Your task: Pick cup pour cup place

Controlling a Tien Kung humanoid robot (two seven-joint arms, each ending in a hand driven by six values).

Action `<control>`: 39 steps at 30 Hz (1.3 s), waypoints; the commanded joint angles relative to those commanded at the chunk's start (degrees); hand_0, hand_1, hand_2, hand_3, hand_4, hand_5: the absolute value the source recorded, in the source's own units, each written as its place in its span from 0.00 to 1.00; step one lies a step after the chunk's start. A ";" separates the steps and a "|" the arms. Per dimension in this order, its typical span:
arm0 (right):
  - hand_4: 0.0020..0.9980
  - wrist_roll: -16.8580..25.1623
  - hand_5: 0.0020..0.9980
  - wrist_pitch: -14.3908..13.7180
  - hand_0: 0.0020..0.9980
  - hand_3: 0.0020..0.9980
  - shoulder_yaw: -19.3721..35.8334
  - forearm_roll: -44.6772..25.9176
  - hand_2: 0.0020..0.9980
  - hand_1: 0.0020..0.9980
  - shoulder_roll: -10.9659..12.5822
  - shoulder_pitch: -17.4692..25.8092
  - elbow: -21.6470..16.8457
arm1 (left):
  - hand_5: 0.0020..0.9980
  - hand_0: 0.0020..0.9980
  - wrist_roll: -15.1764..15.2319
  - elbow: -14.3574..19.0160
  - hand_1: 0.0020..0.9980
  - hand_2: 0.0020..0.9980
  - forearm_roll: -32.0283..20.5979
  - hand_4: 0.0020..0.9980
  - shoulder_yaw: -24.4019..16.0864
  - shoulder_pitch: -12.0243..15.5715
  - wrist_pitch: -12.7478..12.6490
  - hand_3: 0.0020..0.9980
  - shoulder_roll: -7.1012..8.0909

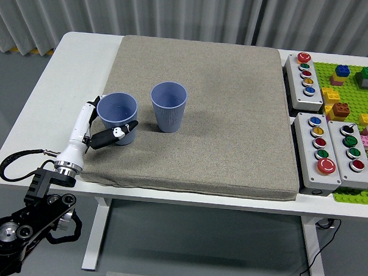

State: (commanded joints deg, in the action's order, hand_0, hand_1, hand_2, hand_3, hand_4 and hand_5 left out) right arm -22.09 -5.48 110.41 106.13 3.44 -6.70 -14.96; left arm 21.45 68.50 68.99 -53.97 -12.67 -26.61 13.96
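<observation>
Two blue cups stand upright on the grey mat [222, 109]. The left cup [117, 114] is wrapped by the fingers of my left hand [105, 129], which comes in from the lower left; its thumb lies across the cup's front and the other fingers curl behind it. The second cup [169, 105] stands free a short way to the right, a narrow gap between the two. My right hand is out of view.
Grey button boxes [306, 74] [334, 148] with coloured buttons line the mat's right edge. Beyond them lies a green baseplate [351, 90] with toy bricks. Bare white table [58, 90] runs along the mat's left side.
</observation>
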 joint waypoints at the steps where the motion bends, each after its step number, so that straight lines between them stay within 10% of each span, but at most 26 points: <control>1: 0.00 0.00 0.00 0.01 0.65 0.54 0.00 0.02 0.54 0.63 0.00 0.00 0.00 | 0.30 0.62 0.01 -0.02 0.59 0.65 0.03 0.87 0.01 0.02 0.01 0.68 0.00; 39: 0.00 -0.16 0.00 -0.12 0.65 0.54 -0.09 -0.23 0.54 0.63 -0.06 -0.22 -0.05 | 0.52 0.79 -0.42 -0.37 0.80 0.96 3.62 1.00 -1.54 1.11 4.80 0.98 -0.51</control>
State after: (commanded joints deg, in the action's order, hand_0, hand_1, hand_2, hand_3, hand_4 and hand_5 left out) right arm -22.25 -5.59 110.32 105.90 3.38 -6.91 -15.01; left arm 21.03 68.13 72.61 -55.51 -11.56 -21.81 13.45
